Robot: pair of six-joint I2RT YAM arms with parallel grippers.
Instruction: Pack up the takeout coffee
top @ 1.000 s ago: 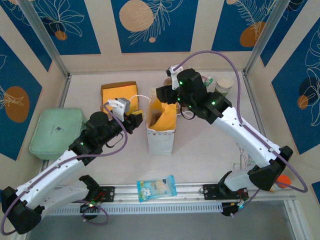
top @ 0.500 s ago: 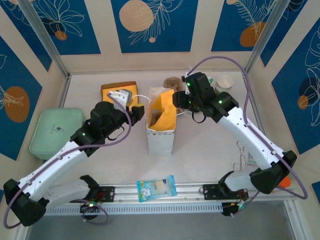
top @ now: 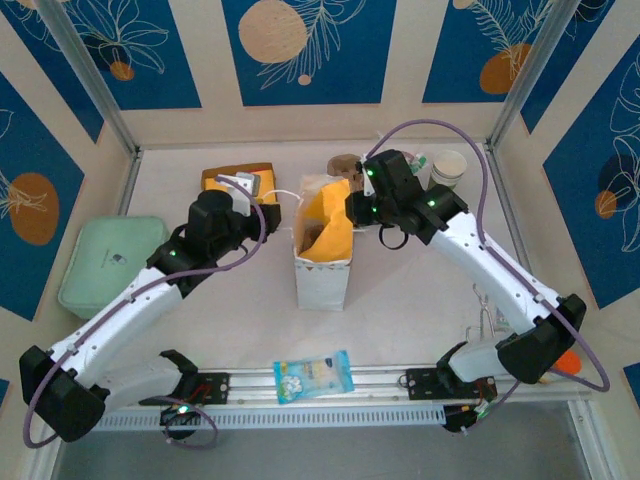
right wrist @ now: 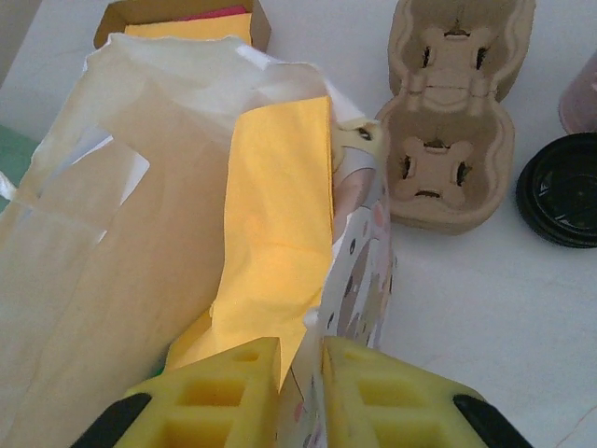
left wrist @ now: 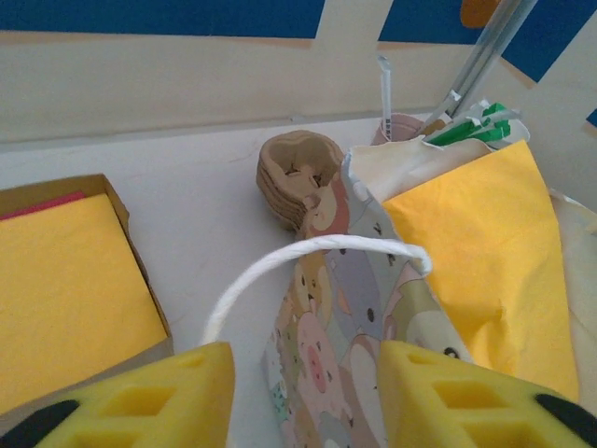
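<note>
**Both hands at the bag**

Top view: I see the cup [top: 448, 168] at the upper right of the bench [top: 420, 300], apart from the bag [top: 320, 285] at centre.

Left wrist: my left hand [left wrist: 306, 373] stands partly open, astride the bag's handle [left wrist: 308, 247].

Right wrist: my right hand [right wrist: 300, 369] is narrowed, pinching the bag's rim. The carrier [right wrist: 452, 112] lies at upper right.
</note>
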